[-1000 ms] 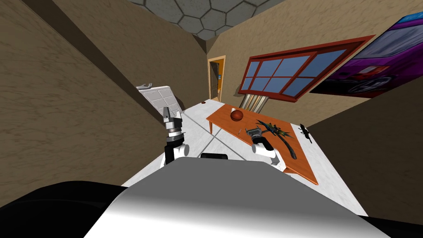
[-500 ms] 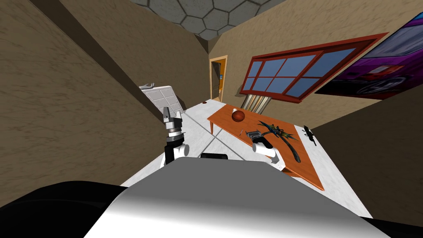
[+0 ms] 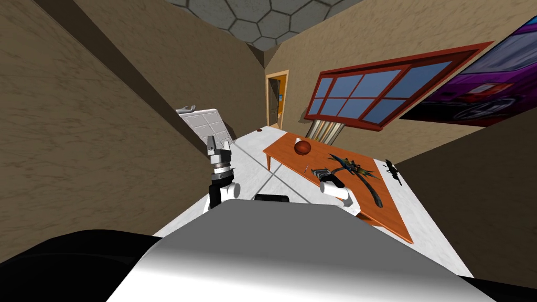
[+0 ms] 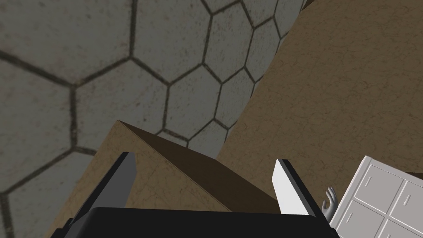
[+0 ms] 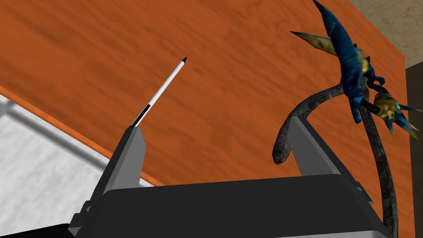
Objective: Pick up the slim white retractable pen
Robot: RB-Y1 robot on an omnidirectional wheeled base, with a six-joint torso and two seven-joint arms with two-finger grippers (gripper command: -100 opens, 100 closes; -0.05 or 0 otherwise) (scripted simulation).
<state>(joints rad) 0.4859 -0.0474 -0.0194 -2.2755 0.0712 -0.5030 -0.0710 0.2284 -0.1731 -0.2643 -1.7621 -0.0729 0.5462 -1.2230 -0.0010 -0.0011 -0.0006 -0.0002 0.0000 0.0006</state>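
Where the pen [image 5: 158,91] lies: flat on the table [image 5: 231,62], near its edge, just beyond a finger of the right gripper [image 5: 214,126].
Jaws of right gripper: spread, held low for straddling.
Jaws of left gripper [image 4: 204,158]: spread, raised clear.

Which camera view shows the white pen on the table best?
The right wrist view: the pen lies on the orange table, white barrel and black tip clear, past the open right gripper. The head view gives it as a tiny sliver near the table edge. The left wrist view faces away.
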